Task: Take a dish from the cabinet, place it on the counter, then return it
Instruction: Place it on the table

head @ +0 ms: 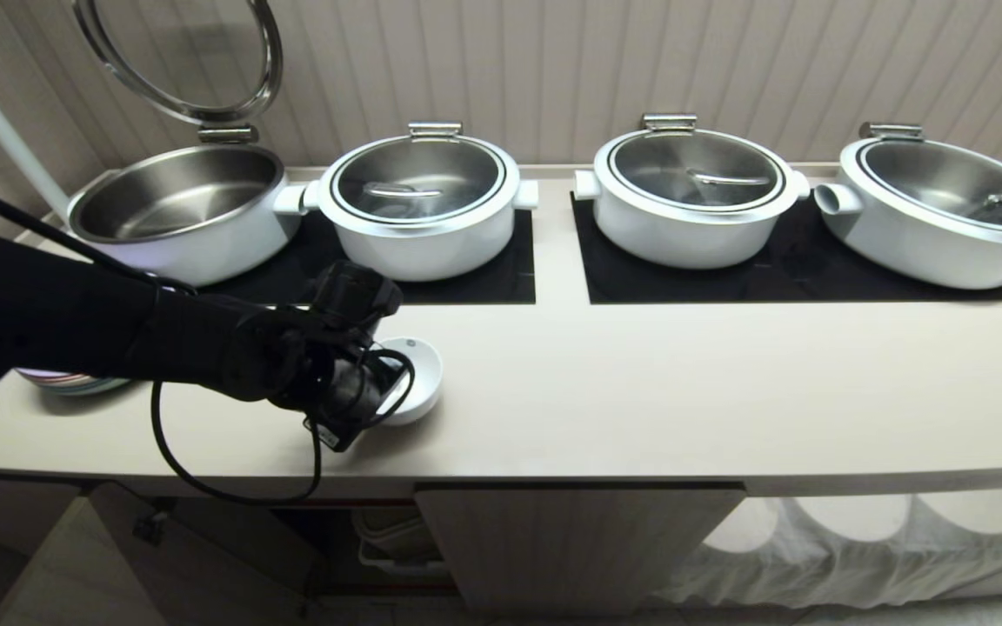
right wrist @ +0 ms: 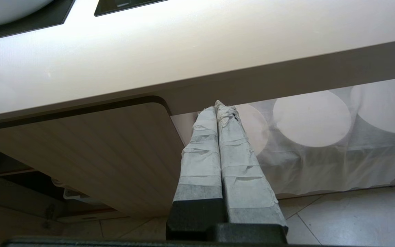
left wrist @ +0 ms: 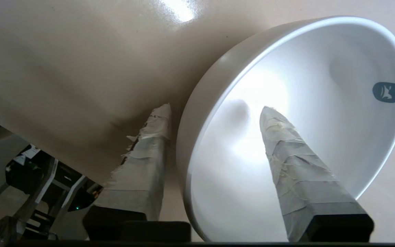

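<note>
Ribbed beige wall panelling (head: 727,78) at back, pale tiled floor (right wrist: 355,219) below w/ white cloth (right wrist: 321,164) hanging.

The left gripper (head: 379,382) and its black wrist cover the near-left side of the dish (head: 421,374) in the head view, so where the fingertips meet the rim goes unseen there. In the left wrist view the dish (left wrist: 321,113) runs past the lower edge, and the fingers (left wrist: 297,164) are cut off at their bases (the small dark mark inside the rim is too small to read). A stack of plates (head: 75,382) peeks out from under the left arm, mostly hidden. The rightmost pot (head: 945,217) is clipped by the frame's edge. Inside the cabinet (head: 353,539), the dark interior shows only vague pale shapes.
</note>
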